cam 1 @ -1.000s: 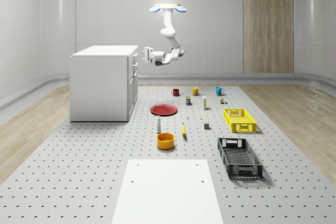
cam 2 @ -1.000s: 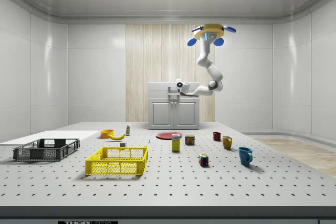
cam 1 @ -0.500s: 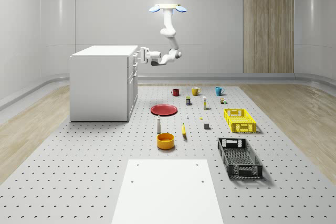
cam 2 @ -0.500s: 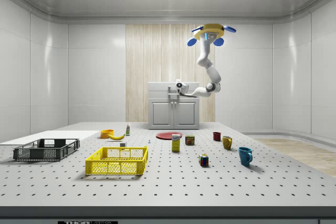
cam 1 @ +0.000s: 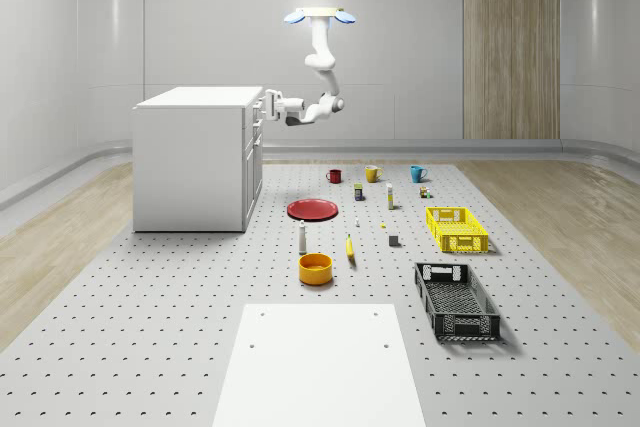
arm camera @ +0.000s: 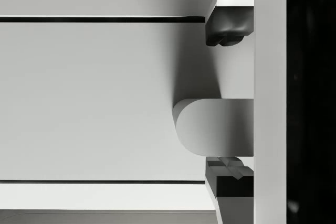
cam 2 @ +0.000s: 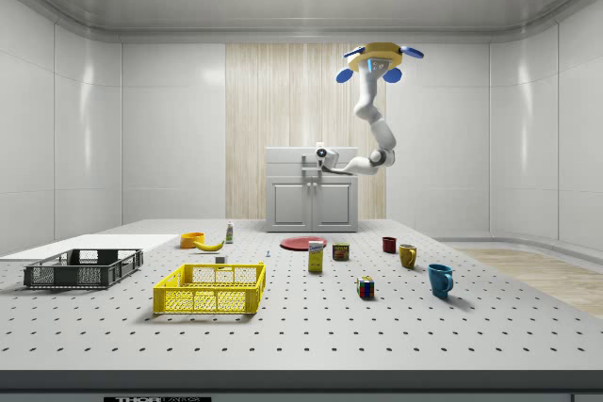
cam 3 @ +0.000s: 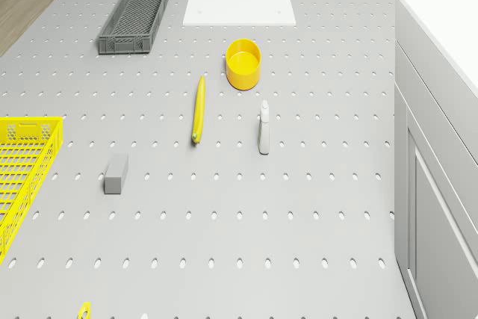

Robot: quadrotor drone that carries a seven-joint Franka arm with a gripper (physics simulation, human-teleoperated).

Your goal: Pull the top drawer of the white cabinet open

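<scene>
The white cabinet (cam 1: 195, 162) stands on the whole-scene view's left, its drawer fronts facing right. I hover high in front of it, drone body (cam 1: 320, 16) well above the floor, arm bent down toward the top drawer (cam 1: 257, 110). My gripper (cam 1: 268, 105) sits at the drawer's front. In the wrist view the gripper (arm camera: 227, 103) is open, and its dark fingertips (arm camera: 226, 31) stand on either side of the rounded white handle (arm camera: 212, 127). One tip is clear of the handle and the other is close to it. The side view shows the gripper (cam 2: 320, 153) at the cabinet's (cam 2: 311, 200) top edge.
On the pegboard floor lie a red plate (cam 1: 313, 209), a yellow bowl (cam 1: 315, 268), a banana (cam 1: 350, 247), a small white bottle (cam 1: 302, 238), three mugs (cam 1: 372, 174), a yellow crate (cam 1: 456, 228), a black crate (cam 1: 455, 299) and a white panel (cam 1: 318, 362).
The arm has stretched toward the cabinet, carrying the gripper from a short way off up to the top drawer's front. The drone body has stayed in place.
</scene>
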